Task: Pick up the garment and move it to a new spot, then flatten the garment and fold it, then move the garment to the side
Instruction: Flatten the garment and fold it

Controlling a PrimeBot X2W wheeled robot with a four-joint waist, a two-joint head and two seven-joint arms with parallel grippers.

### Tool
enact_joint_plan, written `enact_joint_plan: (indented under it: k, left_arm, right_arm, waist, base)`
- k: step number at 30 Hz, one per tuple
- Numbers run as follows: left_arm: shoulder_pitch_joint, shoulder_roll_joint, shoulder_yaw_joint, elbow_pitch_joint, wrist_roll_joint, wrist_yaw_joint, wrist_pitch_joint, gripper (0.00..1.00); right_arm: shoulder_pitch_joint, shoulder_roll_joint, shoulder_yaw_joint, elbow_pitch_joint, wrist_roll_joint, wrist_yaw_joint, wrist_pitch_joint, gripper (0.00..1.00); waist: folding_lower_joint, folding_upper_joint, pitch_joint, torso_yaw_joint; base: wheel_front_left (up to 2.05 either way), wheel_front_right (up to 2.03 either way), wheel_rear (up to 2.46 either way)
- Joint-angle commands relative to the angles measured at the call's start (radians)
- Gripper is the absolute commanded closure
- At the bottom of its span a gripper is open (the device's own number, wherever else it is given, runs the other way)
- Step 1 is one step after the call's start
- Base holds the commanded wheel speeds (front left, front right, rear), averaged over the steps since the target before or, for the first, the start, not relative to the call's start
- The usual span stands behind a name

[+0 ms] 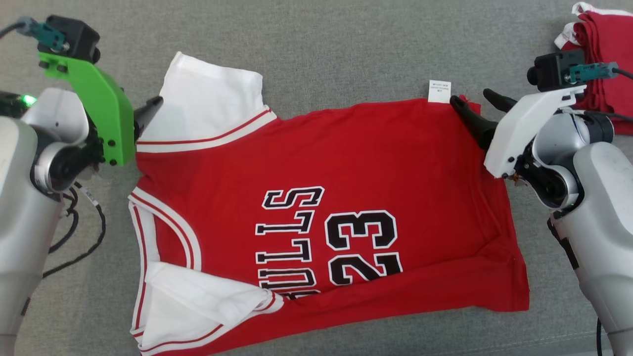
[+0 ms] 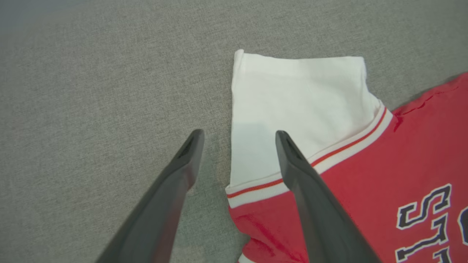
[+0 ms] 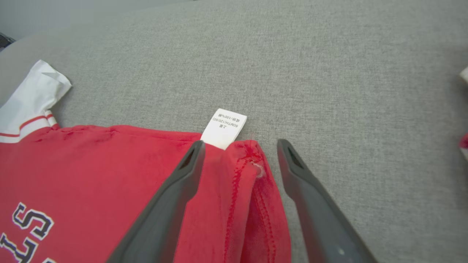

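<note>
Item: red Bulls 23 jersey (image 1: 316,198), spread print-up on grey fabric surface (image 1: 346,44).
Left gripper (image 2: 239,133): fingers parted, empty, straddling the edge of the jersey's white sleeve (image 2: 292,109).
Right gripper (image 3: 241,143): fingers parted, empty, astride the jersey's hem corner, beside its care label (image 3: 223,128).
Risk: either pinch may catch one layer only, or just the label, and the fold would skew.
Risk: the jersey's other sleeve (image 1: 207,301) lies crumpled, so folding may trap the crease.

Garment (image 1: 321,207) lying mid-frame, left gripper (image 2: 237,137) straddling its upper-left edge, right gripper (image 1: 472,98) straddling its upper-right corner, cloth pile (image 1: 603,54) sitting top right.
</note>
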Motion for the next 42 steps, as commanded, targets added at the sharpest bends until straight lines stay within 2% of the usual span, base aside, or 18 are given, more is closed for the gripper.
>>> enact_joint_plan:
  k: [1,8,16,17,19,20,21,22,23,24,25,32,42]
  left_arm:
    - [-0.036,-0.006,-0.011,0.028,0.001,-0.005,-0.003,0.0]
    - [-0.164,-0.011,-0.08,0.154,-0.008,-0.007,-0.042,0.0]
    - [-0.236,0.004,-0.174,0.229,-0.044,-0.007,-0.079,0.0]
    - [-0.244,0.009,-0.186,0.241,-0.044,-0.007,-0.089,0.0]
    - [-0.256,0.016,-0.201,0.262,-0.044,-0.006,-0.106,0.0]
    - [-0.261,0.017,-0.209,0.272,-0.051,-0.006,-0.112,0.0]
    - [-0.266,0.017,-0.214,0.284,-0.061,-0.006,-0.116,0.0]
    - [-0.27,0.018,-0.22,0.291,-0.07,-0.006,-0.114,0.0]
    - [-0.272,0.019,-0.232,0.297,-0.08,-0.006,-0.108,0.49]
    - [-0.273,0.021,-0.241,0.299,-0.083,-0.006,-0.106,0.69]
    - [-0.278,0.026,-0.251,0.3,-0.09,-0.006,-0.11,1.0]
    - [-0.293,0.039,-0.292,0.321,-0.126,-0.006,-0.18,1.0]
    - [-0.256,0.058,-0.358,0.324,-0.177,-0.005,-0.299,1.0]
  right_arm:
    - [-0.024,-0.001,0.013,0.017,0.009,-0.001,0.004,0.0]
    - [-0.114,0.005,0.089,0.083,0.03,-0.001,-0.011,0.0]
    - [-0.143,0.012,0.155,0.138,0.058,-0.001,-0.026,0.01]
    - [-0.142,0.01,0.165,0.139,0.064,-0.001,-0.03,0.11]
    - [-0.14,0.01,0.183,0.135,0.077,-0.001,-0.034,0.11]
    - [-0.138,0.01,0.197,0.128,0.084,-0.001,-0.037,0.25]
    - [-0.135,0.009,0.208,0.124,0.093,-0.001,-0.039,0.47]
    - [-0.134,0.007,0.217,0.12,0.101,-0.001,-0.043,0.54]
    - [-0.134,0.006,0.226,0.117,0.108,-0.001,-0.048,0.65]
    - [-0.134,0.004,0.232,0.114,0.113,-0.001,-0.052,0.82]
    - [-0.136,0.0,0.239,0.113,0.118,-0.001,-0.059,1.0]
    - [-0.148,-0.018,0.238,0.134,0.13,-0.001,-0.162,1.0]
    - [-0.117,-0.002,0.204,0.245,0.128,-0.001,-0.305,1.0]
  waist:
    - [0.0,0.0,0.056,-0.021]
    - [0.0,0.0,0.108,-0.059]
    - [0.0,0.0,0.131,-0.091]
    - [0.0,0.0,0.132,-0.094]
    - [0.0,0.0,0.132,-0.099]
    - [0.0,0.0,0.132,-0.102]
    - [0.0,0.0,0.132,-0.104]
    - [0.0,0.0,0.132,-0.105]
    - [0.0,0.0,0.131,-0.105]
    - [0.0,0.0,0.13,-0.105]
    - [0.0,0.0,0.129,-0.104]
    - [0.0,0.0,0.097,-0.085]
    - [0.0,0.0,0.007,-0.042]
  base:
    - [0.0,0.0,0.0]
    - [0.0,0.0,0.0]
    - [0.0,0.0,0.0]
    - [0.0,0.0,0.0]
    - [0.0,0.0,0.0]
    - [0.0,0.0,0.0]
    - [0.0,0.0,0.0]
    - [0.0,0.0,0.0]
    - [0.0,0.0,0.0]
    - [0.0,0.0,0.0]
    - [0.0,0.0,0.0]
    - [0.0,0.0,0.0]
    - [0.0,0.0,0.0]
